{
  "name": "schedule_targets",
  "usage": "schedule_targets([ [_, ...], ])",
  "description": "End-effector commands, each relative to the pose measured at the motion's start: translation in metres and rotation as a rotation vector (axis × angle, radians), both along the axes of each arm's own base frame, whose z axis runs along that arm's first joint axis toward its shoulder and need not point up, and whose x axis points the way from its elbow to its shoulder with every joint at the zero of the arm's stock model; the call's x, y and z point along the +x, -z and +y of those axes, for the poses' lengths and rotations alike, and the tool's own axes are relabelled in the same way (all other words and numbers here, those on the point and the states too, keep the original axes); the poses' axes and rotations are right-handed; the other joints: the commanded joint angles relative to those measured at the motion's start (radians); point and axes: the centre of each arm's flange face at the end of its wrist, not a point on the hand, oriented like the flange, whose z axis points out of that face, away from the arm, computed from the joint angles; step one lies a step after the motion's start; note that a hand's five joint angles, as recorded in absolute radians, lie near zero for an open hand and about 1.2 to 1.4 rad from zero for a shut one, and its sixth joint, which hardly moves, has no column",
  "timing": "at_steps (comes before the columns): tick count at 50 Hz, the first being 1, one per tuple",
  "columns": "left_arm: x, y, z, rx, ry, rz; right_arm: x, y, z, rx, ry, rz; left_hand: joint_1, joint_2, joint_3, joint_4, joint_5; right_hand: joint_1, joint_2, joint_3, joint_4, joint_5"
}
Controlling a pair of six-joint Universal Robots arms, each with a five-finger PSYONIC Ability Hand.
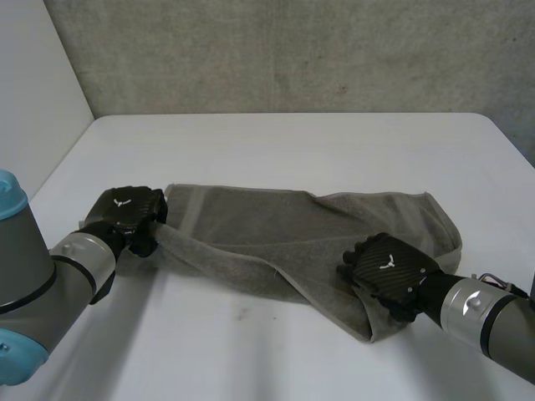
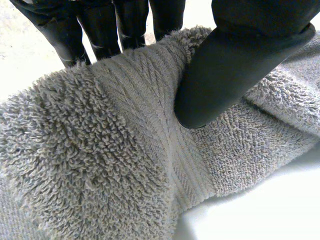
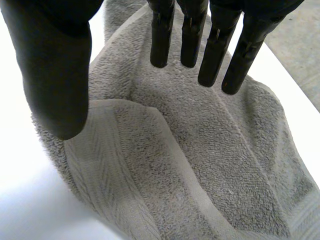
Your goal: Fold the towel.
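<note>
One grey towel (image 1: 251, 234) on white desk (image 1: 292, 142); left hand (image 1: 129, 210) pinches one end, right hand (image 1: 389, 267) spread open over the other

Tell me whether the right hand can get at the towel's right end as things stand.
Probably yes. The right hand sits over that end of the towel, open, its fingers straight above the cloth with nothing between. The left hand pinches the opposite end, well out of the way.
</note>
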Motion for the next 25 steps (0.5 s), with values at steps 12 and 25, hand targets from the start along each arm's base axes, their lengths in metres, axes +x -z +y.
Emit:
schedule_targets([
  [12, 0.001, 0.0, -0.002, 0.0, -0.003, 0.0, 0.0, 0.016, 0.01, -0.042, -0.085, 0.108, 0.206, 0.178, 0.179, 0.177, 0.199, 0.151, 0.159, 0.149, 0.148, 0.136],
  [25, 0.001, 0.004, -0.002, 0.013, -0.004, -0.005, 0.0, 0.024, 0.009, -0.049, -0.109, 0.137, 0.206, 0.178, 0.179, 0.177, 0.199, 0.417, 0.425, 0.414, 0.414, 0.401],
])
